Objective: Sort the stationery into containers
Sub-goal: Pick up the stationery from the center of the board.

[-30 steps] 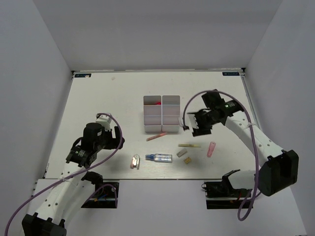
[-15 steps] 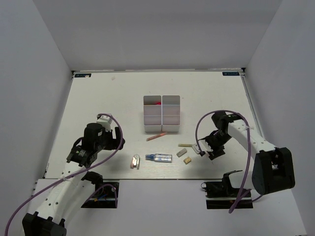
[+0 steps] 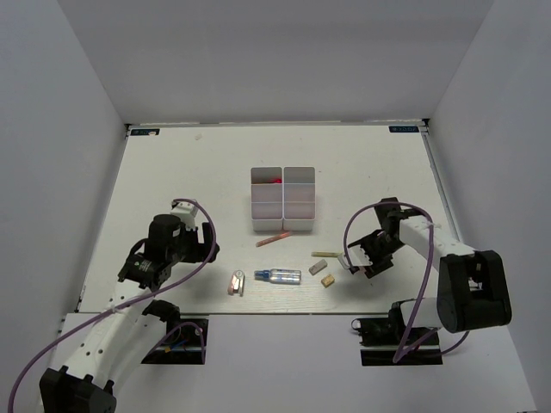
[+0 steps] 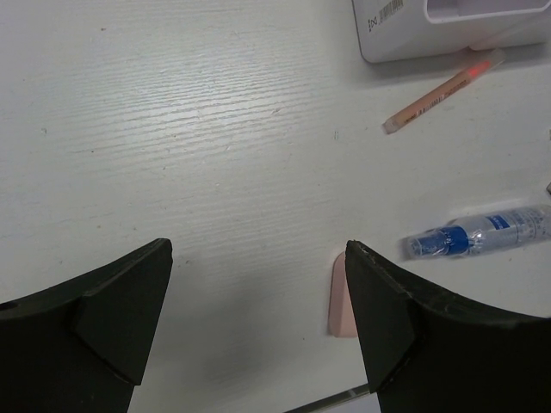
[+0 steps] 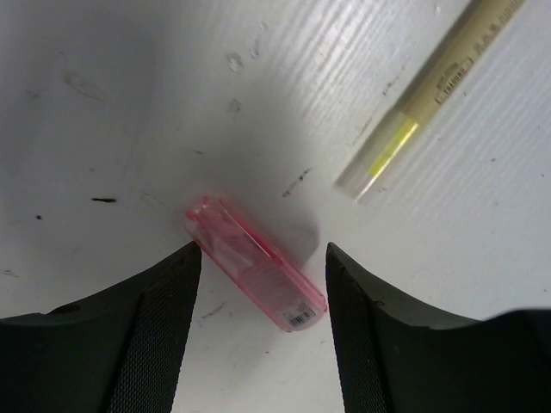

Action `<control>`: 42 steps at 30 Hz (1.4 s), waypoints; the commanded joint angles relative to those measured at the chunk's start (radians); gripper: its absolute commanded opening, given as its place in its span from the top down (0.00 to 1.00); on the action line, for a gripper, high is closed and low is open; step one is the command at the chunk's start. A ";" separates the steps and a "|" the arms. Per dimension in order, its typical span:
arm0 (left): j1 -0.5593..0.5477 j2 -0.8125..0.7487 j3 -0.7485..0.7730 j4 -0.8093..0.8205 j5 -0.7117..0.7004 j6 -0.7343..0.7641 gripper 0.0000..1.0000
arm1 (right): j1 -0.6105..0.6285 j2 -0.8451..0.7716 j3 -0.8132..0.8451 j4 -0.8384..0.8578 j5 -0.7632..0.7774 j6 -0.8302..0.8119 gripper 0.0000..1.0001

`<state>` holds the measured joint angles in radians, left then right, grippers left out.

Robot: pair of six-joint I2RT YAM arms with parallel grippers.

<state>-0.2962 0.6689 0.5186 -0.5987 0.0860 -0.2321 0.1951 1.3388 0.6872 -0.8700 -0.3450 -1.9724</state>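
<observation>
Two white containers point(image 3: 283, 200) stand side by side mid-table, with something red point(image 3: 274, 180) in the left one's far compartment. My right gripper point(image 3: 365, 262) is low over the table, open, its jaws on either side of a pink capsule point(image 5: 256, 262) that lies flat between them in the right wrist view point(image 5: 261, 280). A yellow stick point(image 5: 430, 95) lies just beyond it. My left gripper point(image 3: 203, 244) is open and empty point(image 4: 258, 292). A pink stapler point(image 4: 342, 297) lies by its right finger. A pink stick point(image 3: 273, 238), a silver-blue tube point(image 3: 277, 275) and two small erasers point(image 3: 322, 274) lie in front of the containers.
The left wrist view shows the pink stick point(image 4: 443, 90) against the corner of a container point(image 4: 448, 26), and the tube point(image 4: 482, 234) to the right. The pink stapler lies near the table's front edge.
My right arm has swung from beside the containers down to the front right and lowered over the pink capsule, which now lies between its open jaws. The left arm has barely moved.
</observation>
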 commanded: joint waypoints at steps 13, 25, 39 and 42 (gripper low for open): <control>0.003 0.012 -0.002 -0.001 0.006 0.011 0.08 | -0.028 0.123 0.027 -0.067 0.054 -0.332 0.47; 0.003 0.020 0.000 -0.004 -0.002 0.013 0.08 | -0.025 0.200 0.051 -0.116 0.115 -0.306 0.93; 0.003 0.029 0.001 -0.009 -0.006 0.016 0.08 | 0.012 0.149 0.530 -0.086 -0.232 0.593 1.00; 0.003 0.032 0.000 -0.010 -0.011 0.016 0.08 | 0.036 0.168 0.600 -0.054 -0.241 0.709 1.00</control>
<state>-0.2962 0.6994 0.5186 -0.6025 0.0856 -0.2253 0.2089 1.5024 1.2259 -0.9565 -0.5159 -1.4738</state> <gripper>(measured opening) 0.916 0.275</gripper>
